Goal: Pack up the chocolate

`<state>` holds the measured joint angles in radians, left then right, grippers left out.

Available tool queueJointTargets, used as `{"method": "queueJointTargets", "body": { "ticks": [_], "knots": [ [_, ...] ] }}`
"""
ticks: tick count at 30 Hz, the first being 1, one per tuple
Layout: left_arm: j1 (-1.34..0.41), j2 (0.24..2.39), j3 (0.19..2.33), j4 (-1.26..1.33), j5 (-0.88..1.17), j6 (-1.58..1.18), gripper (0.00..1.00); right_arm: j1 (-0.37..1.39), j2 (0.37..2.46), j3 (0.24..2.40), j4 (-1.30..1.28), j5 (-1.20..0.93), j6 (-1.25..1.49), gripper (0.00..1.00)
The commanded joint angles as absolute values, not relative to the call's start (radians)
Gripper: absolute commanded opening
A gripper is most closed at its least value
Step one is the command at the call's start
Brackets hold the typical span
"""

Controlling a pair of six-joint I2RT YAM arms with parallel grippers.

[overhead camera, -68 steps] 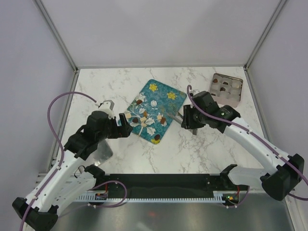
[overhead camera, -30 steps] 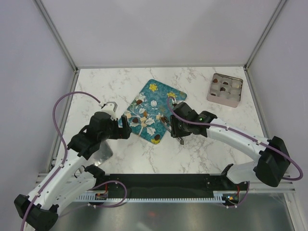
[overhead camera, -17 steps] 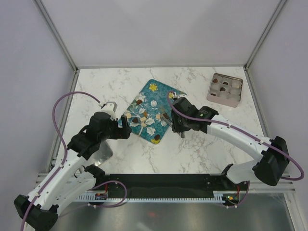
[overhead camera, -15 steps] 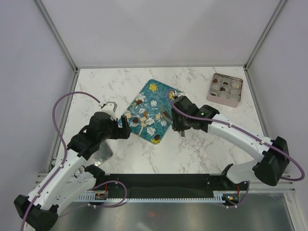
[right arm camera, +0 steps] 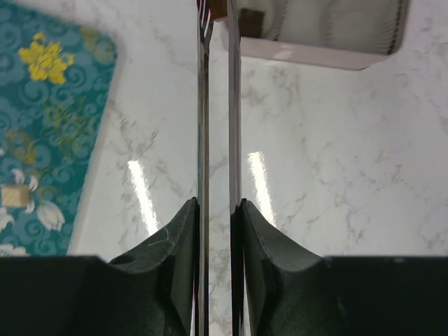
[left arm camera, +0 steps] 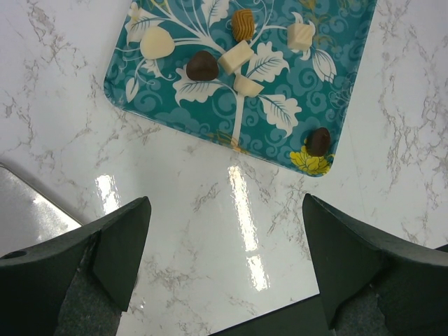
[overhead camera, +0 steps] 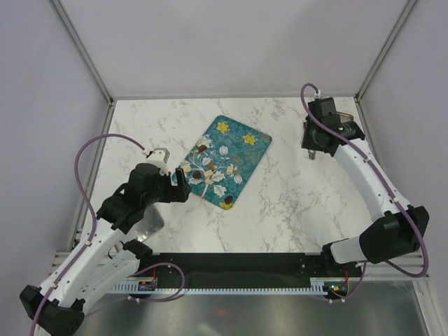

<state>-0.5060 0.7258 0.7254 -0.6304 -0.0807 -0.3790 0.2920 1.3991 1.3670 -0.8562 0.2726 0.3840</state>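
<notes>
From above, a teal flower-printed rectangular tray lies askew on the white marble counter, with small brown and cream chocolates scattered over its nearer half. The left hand sits just beside the tray's near-left edge, and the right hand is well apart at the far right of the counter; this view does not show how wide either hand is. The left wrist view shows the left hand spread wide and empty above bare counter. Just beyond it is the tray's edge, where dark brown, tan and cream chocolates lie. A grey metal plate shows at the lower left. In the right wrist view, the right hand grips a pair of long metal tongs, pinching a small brown chocolate piece at their tips. The piece is at the near corner of a pale grey rectangular box.
</notes>
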Motion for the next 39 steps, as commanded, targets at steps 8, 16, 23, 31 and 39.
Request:
{"method": "queueJointTargets", "body": {
  "ticks": [8,16,23,31,39],
  "knots": [
    [-0.506,0.726,0.753,-0.612,-0.089,-0.342,0.97,0.006,1.546,1.519,-0.861,0.293,0.298,0.32],
    [-0.506,0.724,0.753,-0.612,-0.091,-0.342,0.97,-0.109,1.609,1.529,-0.825,0.261,0.299,0.33],
    [-0.506,0.732,0.753,-0.612,-0.089,-0.342,0.97,-0.117,1.649,1.558,-0.798,0.247,0.311,0.34],
    [-0.506,0.730,0.753,-0.612,-0.091,-0.341,0.97,-0.120,1.697,1.595,-0.792,0.252,0.313,0.34],
    [-0.506,0.732,0.753,-0.612,-0.091,-0.342,0.97,-0.124,1.718,1.600,-0.788,0.258,0.314,0.35]
  ]
}}
